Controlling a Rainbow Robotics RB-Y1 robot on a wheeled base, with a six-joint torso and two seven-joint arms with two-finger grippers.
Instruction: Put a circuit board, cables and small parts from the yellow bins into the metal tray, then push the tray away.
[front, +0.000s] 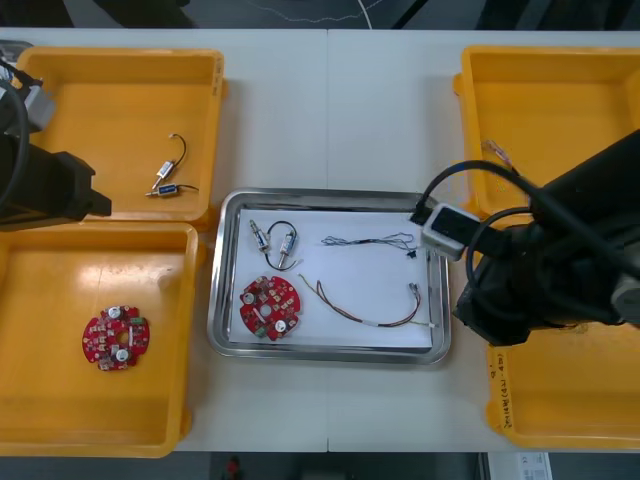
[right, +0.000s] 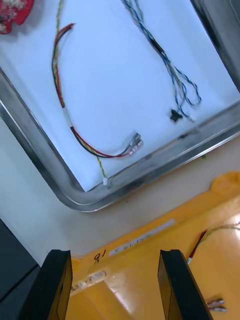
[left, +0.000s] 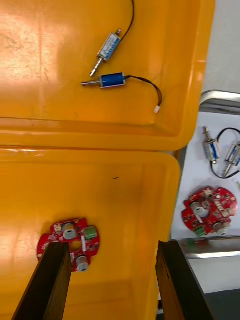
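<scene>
Front: metal tray on tabletop holds circuit board, cables, small metal parts | right wrist: right jaws released, empty, over yellow bin rim beside tray corner | left wrist: left jaws released, second board lying at their gap's edge

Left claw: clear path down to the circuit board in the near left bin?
Probably yes: the left claw hangs open over the rim behind the circuit board, which lies flat, alone, uncovered in its yellow bin. The right claw moves beside the tray.
</scene>
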